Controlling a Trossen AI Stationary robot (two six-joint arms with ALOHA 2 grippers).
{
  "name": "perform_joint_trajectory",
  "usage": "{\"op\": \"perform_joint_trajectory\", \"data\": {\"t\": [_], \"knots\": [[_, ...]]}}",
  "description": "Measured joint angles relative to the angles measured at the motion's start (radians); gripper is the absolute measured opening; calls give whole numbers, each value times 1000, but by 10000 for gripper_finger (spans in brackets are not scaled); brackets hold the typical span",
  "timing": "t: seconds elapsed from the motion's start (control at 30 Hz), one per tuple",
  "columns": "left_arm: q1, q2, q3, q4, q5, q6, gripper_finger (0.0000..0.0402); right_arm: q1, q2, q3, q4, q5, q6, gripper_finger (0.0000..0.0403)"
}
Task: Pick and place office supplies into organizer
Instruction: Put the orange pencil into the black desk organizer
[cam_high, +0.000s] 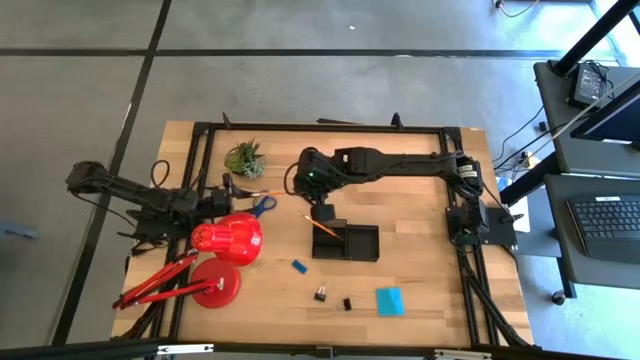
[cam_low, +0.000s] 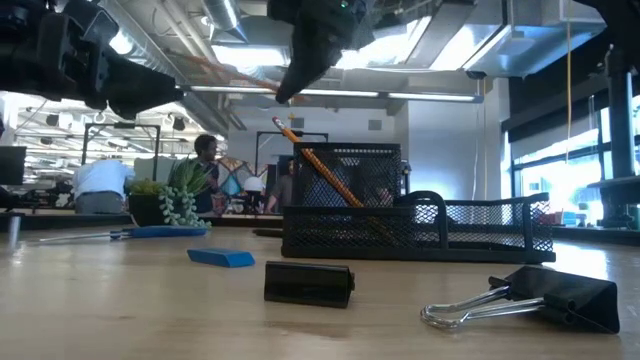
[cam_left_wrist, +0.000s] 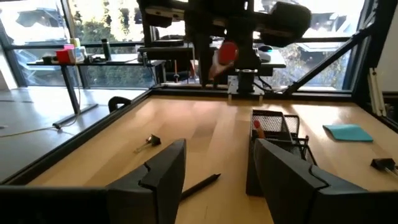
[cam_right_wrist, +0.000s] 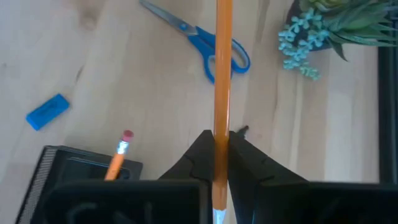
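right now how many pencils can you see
2. One orange-yellow pencil is clamped in the right gripper above the table. A second pencil leans in the black organizer, eraser end up. More may be hidden.

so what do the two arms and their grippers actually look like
Both arms are dark, nearly black, built of boxy jointed links. The right arm shows a small green light near its wrist, and dark cables trail by its base. The left gripper has two broad, wedge-shaped dark fingers; the right gripper has the same. No other markings are legible.
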Motion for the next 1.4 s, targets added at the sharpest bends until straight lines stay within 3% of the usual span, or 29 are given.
{"op": "perform_joint_trajectory", "data": {"t": [0.3, 1.4], "knots": [[0, 70, 0, 94, -73, 0, 185, 18, 0, 0, 1, -40, 25, 29], [0, 106, 0, 268, 51, 18, 187, 25, 1, -1, -1, -39, 25, 30]]}}
